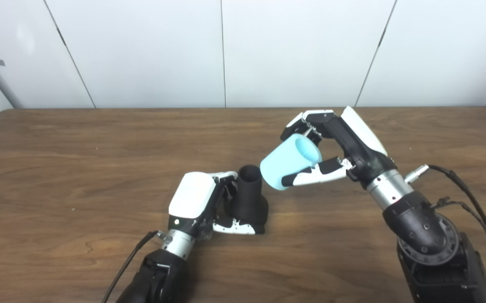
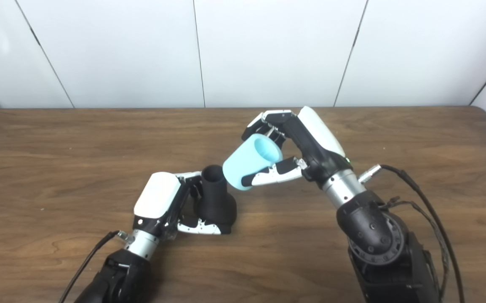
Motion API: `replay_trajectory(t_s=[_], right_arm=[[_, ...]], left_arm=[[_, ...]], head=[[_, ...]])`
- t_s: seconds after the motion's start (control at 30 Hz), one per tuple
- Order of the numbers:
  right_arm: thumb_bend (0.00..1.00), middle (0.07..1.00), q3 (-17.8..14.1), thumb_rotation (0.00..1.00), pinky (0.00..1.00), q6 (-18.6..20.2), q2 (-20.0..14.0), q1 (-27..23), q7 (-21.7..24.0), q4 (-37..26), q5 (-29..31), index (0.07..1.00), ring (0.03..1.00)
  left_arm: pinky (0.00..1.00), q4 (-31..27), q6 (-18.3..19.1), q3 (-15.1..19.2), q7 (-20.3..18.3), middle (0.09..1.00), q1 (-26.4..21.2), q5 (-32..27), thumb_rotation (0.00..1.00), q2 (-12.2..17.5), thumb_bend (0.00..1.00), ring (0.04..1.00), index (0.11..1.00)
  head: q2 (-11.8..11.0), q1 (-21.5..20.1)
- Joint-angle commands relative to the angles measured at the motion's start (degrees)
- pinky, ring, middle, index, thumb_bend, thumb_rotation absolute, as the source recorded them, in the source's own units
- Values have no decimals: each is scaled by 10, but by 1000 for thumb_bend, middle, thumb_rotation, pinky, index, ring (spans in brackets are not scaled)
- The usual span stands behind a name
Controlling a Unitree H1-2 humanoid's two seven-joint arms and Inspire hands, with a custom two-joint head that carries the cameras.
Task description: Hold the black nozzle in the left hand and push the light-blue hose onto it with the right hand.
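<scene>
The black nozzle [image 1: 249, 198] stands upright on the wooden table [image 1: 78, 168] near the middle, wide base down and open neck up. My left hand [image 1: 201, 202] is shut on the nozzle, thumb along the base and fingers behind its neck. The light-blue hose [image 1: 290, 161], a short thick tube, is tilted in the air just right of the nozzle's top. My right hand [image 1: 331, 147] is shut on the hose, fingers over its upper end and thumb beneath. The hose's lower end almost touches the neck's rim but is not over it.
Black cables trail from both wrists, one at the lower left [image 1: 127, 265] and one looping at the right [image 1: 470, 198]. White wall panels [image 1: 226, 50] rise behind the table's far edge. The right forearm [image 1: 428, 240] fills the lower right corner.
</scene>
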Motion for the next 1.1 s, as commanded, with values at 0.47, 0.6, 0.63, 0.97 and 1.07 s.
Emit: replay_trajectory(t_s=[0.47,0.6,0.63,0.97,1.07], right_arm=[[499,501,-13,0,345,-29,13,-63,-24,3,4,514,404],[497,510,-11,0,337,-27,14,-58,-22,8,5,520,403],[497,505,-11,0,337,-30,14,-56,-22,9,7,521,400],[494,509,-1,0,342,-52,10,-35,-20,21,12,541,392],[495,513,-1,0,355,-53,6,-31,-19,23,17,537,393]], left_arm=[[373,57,44,-49,-109,541,67,-1,0,-10,474,508,480],[372,54,48,-50,-113,541,66,2,0,-11,474,508,483],[368,52,49,-50,-113,540,66,2,0,-11,474,502,486],[356,48,56,-56,-113,525,67,0,0,-15,476,482,495],[365,45,62,-56,-117,544,66,-3,0,-17,473,499,486]], head=[[2,11],[5,15],[6,16],[12,21],[13,22]])
